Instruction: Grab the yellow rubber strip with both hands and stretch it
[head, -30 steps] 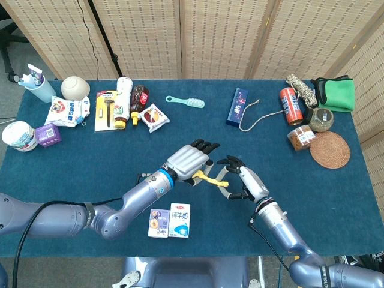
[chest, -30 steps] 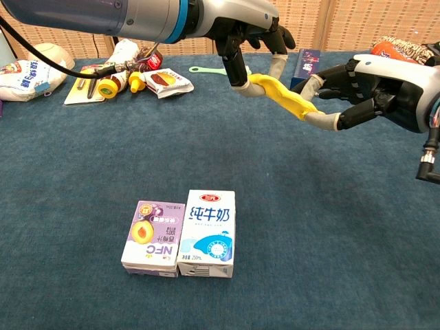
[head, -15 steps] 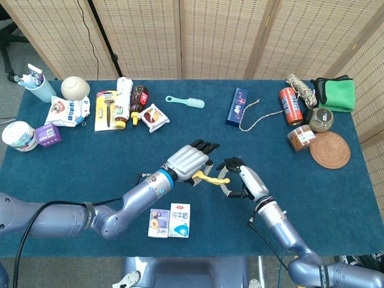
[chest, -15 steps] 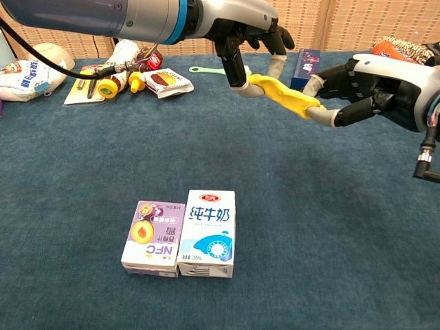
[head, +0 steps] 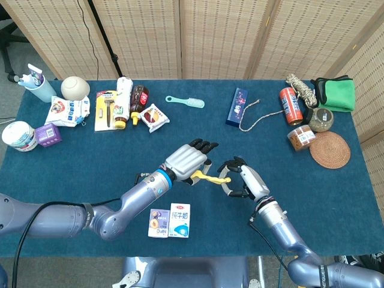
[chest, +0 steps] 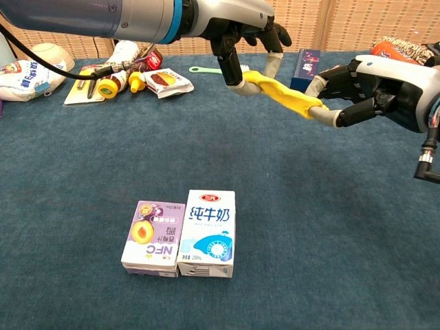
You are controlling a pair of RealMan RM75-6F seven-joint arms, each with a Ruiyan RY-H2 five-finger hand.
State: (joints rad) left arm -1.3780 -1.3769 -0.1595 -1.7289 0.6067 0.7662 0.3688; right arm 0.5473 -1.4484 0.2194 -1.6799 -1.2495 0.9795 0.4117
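The yellow rubber strip (chest: 280,93) hangs in the air above the blue table, spanning between my two hands; in the head view the yellow rubber strip (head: 209,177) shows as a short band. My left hand (chest: 244,38) pinches its left end between thumb and fingers, seen from above as my left hand (head: 188,162). My right hand (chest: 364,93) pinches the strip's right end with curled fingers, and from the head my right hand (head: 242,179) sits just right of the left one.
Two small drink cartons (chest: 181,234) stand side by side near the front edge, below the hands. A green comb (head: 185,101), a dark blue box (head: 237,106), bottles and snack packets (head: 129,102) line the far side. A can, rope and woven coaster (head: 329,150) lie far right.
My right hand has closed its fingers on the strip's right end. The left hand has shifted slightly left, and the strip lies a little straighter between the hands.
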